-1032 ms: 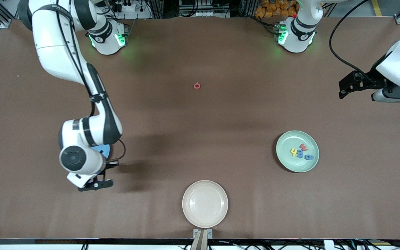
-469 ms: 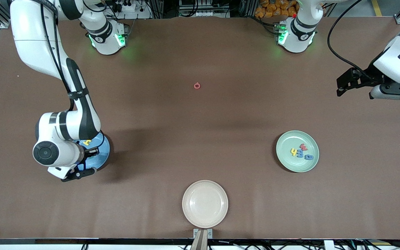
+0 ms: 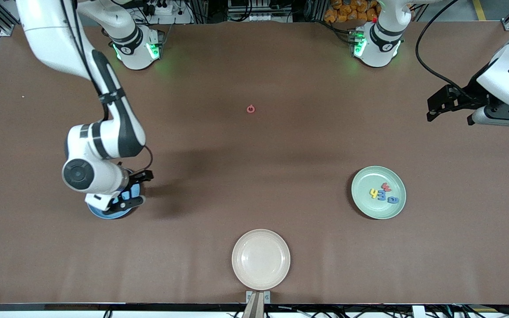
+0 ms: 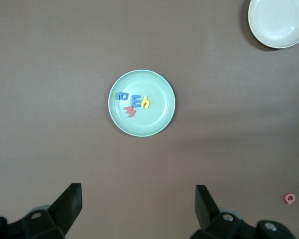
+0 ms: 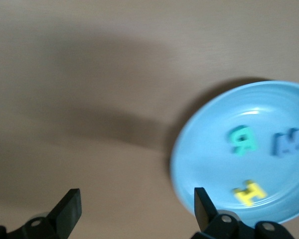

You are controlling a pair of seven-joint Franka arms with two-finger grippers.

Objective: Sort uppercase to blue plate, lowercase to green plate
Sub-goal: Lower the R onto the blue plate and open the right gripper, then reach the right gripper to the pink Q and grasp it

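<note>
The blue plate (image 3: 104, 214) lies mostly hidden under my right arm. In the right wrist view the blue plate (image 5: 214, 164) holds the teal R (image 5: 243, 140), blue W (image 5: 288, 141) and yellow H (image 5: 249, 191). My right gripper (image 3: 142, 189) (image 5: 136, 194) is open and empty, over the plate's edge. The red Q (image 3: 250, 109) (image 4: 289, 198) lies alone on the table. The green plate (image 3: 376, 211) (image 4: 157, 87) holds yellow h (image 3: 374, 193), red w (image 3: 386, 187), blue m (image 3: 382, 195) and blue g (image 3: 393, 199). My left gripper (image 3: 433, 108) (image 4: 138, 191) is open and empty, high up.
A bare cream plate (image 3: 260, 259) (image 4: 279, 20) sits at the table edge nearest the front camera. The brown table top (image 3: 254, 176) lies between the plates.
My right gripper has swung over the blue plate, first toward the right arm's end of the table, then back toward the table's middle. My left gripper has barely shifted.
</note>
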